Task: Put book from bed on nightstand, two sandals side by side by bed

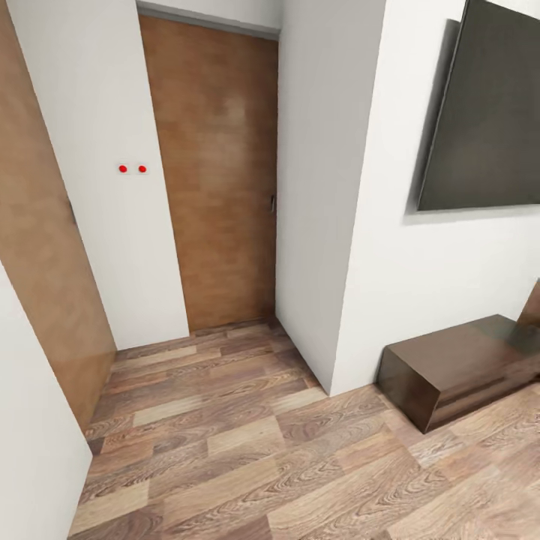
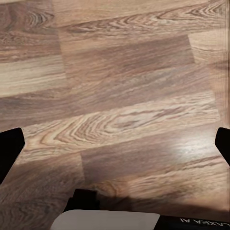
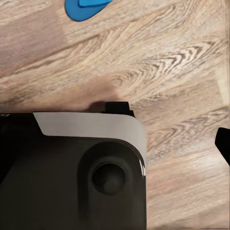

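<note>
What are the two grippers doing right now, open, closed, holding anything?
Left gripper: open, fingers wide apart, nothing between them, just wood floor beneath.
Right gripper: cannot be told; one fingertip shows at the frame edge.

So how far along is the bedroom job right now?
Nothing looks done. The head view faces a brown door, wall screen and long dark cabinet. One blue sandal lies on the wood floor in the right wrist view. Both sandals and the book remain.
</note>
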`<state>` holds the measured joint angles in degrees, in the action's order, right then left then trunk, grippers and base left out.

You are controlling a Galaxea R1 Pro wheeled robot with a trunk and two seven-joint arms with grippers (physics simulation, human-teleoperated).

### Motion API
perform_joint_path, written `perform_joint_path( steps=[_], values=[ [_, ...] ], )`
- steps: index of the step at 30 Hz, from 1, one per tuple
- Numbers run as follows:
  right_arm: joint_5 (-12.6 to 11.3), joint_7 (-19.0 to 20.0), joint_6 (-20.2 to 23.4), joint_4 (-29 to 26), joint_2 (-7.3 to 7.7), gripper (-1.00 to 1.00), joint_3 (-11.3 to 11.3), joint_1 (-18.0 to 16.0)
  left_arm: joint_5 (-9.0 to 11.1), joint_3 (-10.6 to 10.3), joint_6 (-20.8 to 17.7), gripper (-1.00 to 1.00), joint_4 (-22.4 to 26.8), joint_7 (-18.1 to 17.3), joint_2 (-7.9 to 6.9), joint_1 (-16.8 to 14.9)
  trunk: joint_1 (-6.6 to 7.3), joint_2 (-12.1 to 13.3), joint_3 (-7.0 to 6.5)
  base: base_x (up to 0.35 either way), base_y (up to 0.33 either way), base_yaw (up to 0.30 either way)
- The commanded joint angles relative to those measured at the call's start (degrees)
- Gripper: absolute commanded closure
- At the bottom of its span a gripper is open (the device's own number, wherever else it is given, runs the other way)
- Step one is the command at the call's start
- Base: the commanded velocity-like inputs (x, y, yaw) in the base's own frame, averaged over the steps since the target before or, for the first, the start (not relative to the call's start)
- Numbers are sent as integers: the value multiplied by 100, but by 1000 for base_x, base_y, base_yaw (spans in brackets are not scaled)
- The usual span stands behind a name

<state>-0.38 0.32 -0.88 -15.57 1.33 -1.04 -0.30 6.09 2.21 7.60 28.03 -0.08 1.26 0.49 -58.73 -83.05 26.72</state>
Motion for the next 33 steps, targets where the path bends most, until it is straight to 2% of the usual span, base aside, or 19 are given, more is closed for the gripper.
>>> perform_joint_path(
  steps=[1, 7, 17, 33],
  values=[
    [-5, 3, -9, 2, -1, -100, -10, -3, 50, 8, 5, -100, 9, -1, 2, 3, 0, -2, 5, 0, 0, -300],
    [-5, 3, -9, 2, 0, -100, -10, -4, 50, 8, 5, -100, 9, -1, -1, 3, 0, -2, 5, 44, 0, -300],
    [-5, 3, -9, 2, -1, -100, -10, -5, 50, 8, 5, -100, 9, -1, 0, 3, 0, -2, 5, 244, 0, -300],
    [-5, 3, -9, -2, 1, -100, -10, -4, 50, 8, 5, -100, 9, -1, -1, 3, 0, -2, 5, 12, 0, -300]
  ],
)
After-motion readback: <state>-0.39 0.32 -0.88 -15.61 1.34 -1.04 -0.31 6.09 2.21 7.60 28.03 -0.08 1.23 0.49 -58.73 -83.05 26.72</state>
